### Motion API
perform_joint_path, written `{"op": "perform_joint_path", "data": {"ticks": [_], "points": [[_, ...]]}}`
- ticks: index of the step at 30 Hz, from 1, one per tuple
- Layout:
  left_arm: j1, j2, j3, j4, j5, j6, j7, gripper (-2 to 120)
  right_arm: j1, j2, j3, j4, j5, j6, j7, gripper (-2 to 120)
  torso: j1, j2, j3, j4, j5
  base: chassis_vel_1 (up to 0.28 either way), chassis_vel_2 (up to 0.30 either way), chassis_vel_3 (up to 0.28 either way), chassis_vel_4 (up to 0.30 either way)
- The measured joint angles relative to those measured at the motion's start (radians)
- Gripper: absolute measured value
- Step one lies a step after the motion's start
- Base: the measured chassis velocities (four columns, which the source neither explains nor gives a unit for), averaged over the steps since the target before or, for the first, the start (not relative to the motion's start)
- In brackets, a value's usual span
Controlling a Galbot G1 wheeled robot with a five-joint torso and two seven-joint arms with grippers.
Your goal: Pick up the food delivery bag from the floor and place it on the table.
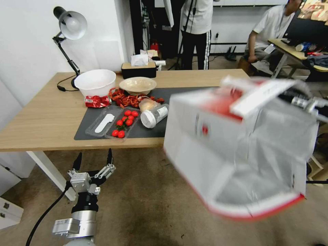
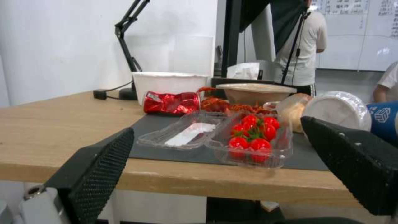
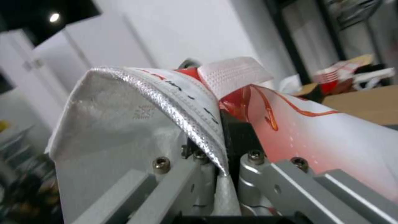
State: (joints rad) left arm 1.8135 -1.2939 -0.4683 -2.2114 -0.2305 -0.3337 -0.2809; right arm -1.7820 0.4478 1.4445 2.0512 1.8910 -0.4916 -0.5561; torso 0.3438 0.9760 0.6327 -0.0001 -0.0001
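Wooden table [image 1: 41, 119] under grey mat [image 1: 143, 131]

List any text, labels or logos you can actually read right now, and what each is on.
Nothing reads clearly enough to quote.
Delivery bag, held up by the right hand: small red logo and dark printed letters along its folded rim, blurred.
Tipped plastic cup on the table: label too small.
Blue cup: white cube-like sign, no words.
Crushed red can: print unreadable.
Whiteboard behind: writing too small.
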Motion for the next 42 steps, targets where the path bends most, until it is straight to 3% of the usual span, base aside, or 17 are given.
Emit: {"op": "perform_joint_path", "data": {"ticks": [1,3,5,8,14,17,22,26,30,42], "points": [[0.000,0.000,0.000,0.000,0.000,0.000,0.000,100,0.000,0.000,0.000,0.000,0.000,0.000,0.000,0,0.000,0.000,0.000,0.0000,0.0000,0.000,0.000,0.000,0.000],[-0.001,0.000,0.000,0.005,0.001,0.000,-0.002,100,0.073,-0.002,-0.046,0.028,0.072,0.031,0.169,0,0.000,0.000,0.000,0.0000,0.0002,0.000,0.000,0.000,0.000],[-0.001,0.000,-0.001,0.007,0.001,0.000,-0.002,100,0.094,-0.007,-0.060,0.035,0.089,0.044,0.217,0,0.000,0.000,0.000,0.0002,0.0002,0.000,0.000,0.000,0.000],[-0.002,0.000,-0.002,0.015,0.001,0.001,-0.004,100,0.143,-0.044,-0.104,0.056,0.148,0.115,0.414,0,0.000,0.000,0.000,0.0003,0.0000,0.000,0.000,0.000,0.000],[-0.010,0.002,0.001,0.030,0.000,0.002,-0.005,100,0.184,-0.079,-0.145,0.057,0.210,0.192,0.584,0,0.000,0.000,0.000,0.0005,0.0000,0.000,0.000,0.000,0.000],[-0.030,0.016,0.015,0.048,-0.006,0.013,-0.005,100,0.193,-0.077,-0.148,0.061,0.248,0.247,0.720,0,0.000,0.000,0.000,-0.0001,-0.0001,0.000,0.000,0.000,0.000],[-0.043,0.028,0.022,0.062,-0.012,0.017,-0.005,100,0.197,-0.069,-0.163,0.057,0.253,0.279,0.815,0,0.000,0.000,0.000,0.0001,0.0000,0.000,0.000,0.000,0.000],[-0.049,0.040,0.022,0.071,-0.016,0.018,-0.005,100,0.248,-0.072,-0.238,0.036,0.230,0.300,0.963,0,0.000,-0.001,0.000,0.0003,0.0003,0.000,0.000,0.000,0.000],[-0.050,0.040,0.021,0.072,-0.016,0.017,-0.004,100,0.263,-0.088,-0.258,0.026,0.223,0.298,1.014,0,0.000,-0.001,0.000,0.0002,0.0002,0.000,0.000,0.000,0.000],[-0.052,0.037,0.024,0.078,-0.009,0.013,-0.004,100,0.285,-0.109,-0.276,-0.002,0.276,0.257,0.992,0,0.000,-0.001,0.000,0.0002,0.0000,0.000,0.000,0.000,0.000]]}}
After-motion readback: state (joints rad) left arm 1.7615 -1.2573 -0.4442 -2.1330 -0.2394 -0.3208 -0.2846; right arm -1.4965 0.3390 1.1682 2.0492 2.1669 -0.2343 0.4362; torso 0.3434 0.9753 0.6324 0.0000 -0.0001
